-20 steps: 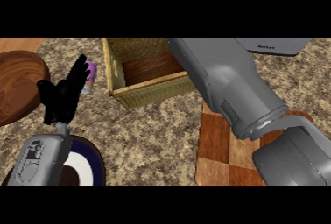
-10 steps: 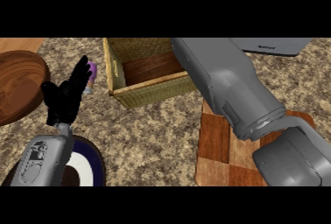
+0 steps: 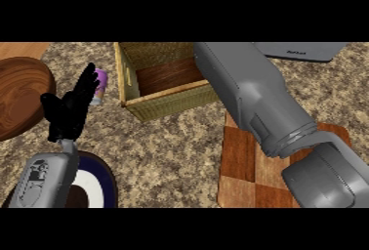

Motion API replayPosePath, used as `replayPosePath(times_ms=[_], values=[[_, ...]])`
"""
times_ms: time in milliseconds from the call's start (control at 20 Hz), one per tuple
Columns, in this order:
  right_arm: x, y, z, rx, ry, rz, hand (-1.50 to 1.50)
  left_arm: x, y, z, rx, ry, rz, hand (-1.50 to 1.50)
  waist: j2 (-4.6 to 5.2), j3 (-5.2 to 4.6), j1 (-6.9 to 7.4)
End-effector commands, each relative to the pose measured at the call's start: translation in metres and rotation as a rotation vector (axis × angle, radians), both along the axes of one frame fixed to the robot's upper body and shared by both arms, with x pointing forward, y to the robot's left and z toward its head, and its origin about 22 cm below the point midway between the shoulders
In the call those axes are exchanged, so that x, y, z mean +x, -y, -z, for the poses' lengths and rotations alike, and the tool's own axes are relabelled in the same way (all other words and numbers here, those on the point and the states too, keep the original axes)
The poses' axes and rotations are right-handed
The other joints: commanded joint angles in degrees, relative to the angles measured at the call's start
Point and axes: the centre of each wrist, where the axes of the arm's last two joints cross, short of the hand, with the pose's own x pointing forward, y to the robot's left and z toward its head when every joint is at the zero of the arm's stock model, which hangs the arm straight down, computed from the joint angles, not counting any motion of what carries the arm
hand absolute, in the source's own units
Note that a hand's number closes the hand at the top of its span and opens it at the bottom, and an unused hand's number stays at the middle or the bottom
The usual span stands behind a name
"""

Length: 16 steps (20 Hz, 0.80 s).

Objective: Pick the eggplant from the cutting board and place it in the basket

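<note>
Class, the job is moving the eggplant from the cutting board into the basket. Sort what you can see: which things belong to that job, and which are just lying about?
Belongs to the job:
basket
cutting board
right forearm, reaching over the basket; its hand and the eggplant are hidden

Just lying about:
round wooden board
purple-capped container
dark-rimmed plate
left hand, resting open

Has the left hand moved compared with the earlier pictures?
No. The left hand stays open at the same spot, left of the basket.

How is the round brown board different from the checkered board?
The round wooden board is a dark, plain brown circle at the left edge, beside the left hand. The checkered cutting board is rectangular, with lighter and reddish squares, and lies at the right, partly hidden by the right forearm. Both look wooden and lie flat on the speckled counter.
</note>
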Motion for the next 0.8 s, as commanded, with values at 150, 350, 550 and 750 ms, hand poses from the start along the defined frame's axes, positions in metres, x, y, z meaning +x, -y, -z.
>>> replayPosePath(times_ms=[150,350,550,750], values=[[-0.001,0.000,0.006,0.087,-0.041,0.124,1.50,-0.003,0.005,0.002,-0.011,0.005,-0.009,0.00,-0.10,0.04,-0.65],[0.000,0.004,0.016,0.096,-0.100,0.207,1.50,0.003,0.011,-0.007,-0.018,-0.009,0.022,0.00,0.14,-0.01,0.81],[0.000,0.006,0.020,0.128,-0.048,0.245,-1.50,0.000,-0.002,-0.002,-0.010,-0.015,-0.005,0.00,-0.34,0.01,-0.57],[-0.001,-0.003,0.001,0.181,0.133,0.197,-1.50,0.009,0.000,-0.014,-0.003,-0.005,-0.002,0.00,-0.29,0.01,-0.17]])
